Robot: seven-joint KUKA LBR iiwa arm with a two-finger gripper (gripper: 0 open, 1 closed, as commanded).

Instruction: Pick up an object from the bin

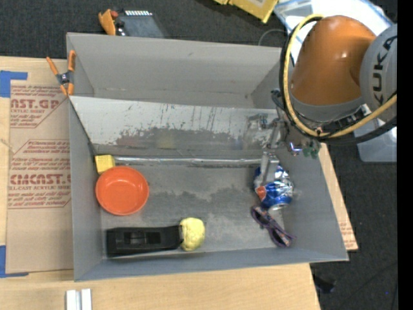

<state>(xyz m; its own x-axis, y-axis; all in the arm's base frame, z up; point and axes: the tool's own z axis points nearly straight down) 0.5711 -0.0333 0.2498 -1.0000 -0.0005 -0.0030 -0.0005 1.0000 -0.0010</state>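
Note:
My gripper [267, 152] hangs at the right side of the bin, close to the right wall. Directly below it lies a crumpled blue, silver and red foil packet [276, 191], and the gripper's lower end meets the packet's top. I cannot tell whether the packet is gripped. A pair of purple glasses [272, 226] lies just in front of the packet, near the front right corner.
An orange bowl [121, 190] sits at the left with a small yellow block [104, 163] behind it. A black rectangular device [142, 240] lies along the front wall, and a yellow lumpy ball [191, 232] touches its right end. The arm's orange cover overhangs the right rim.

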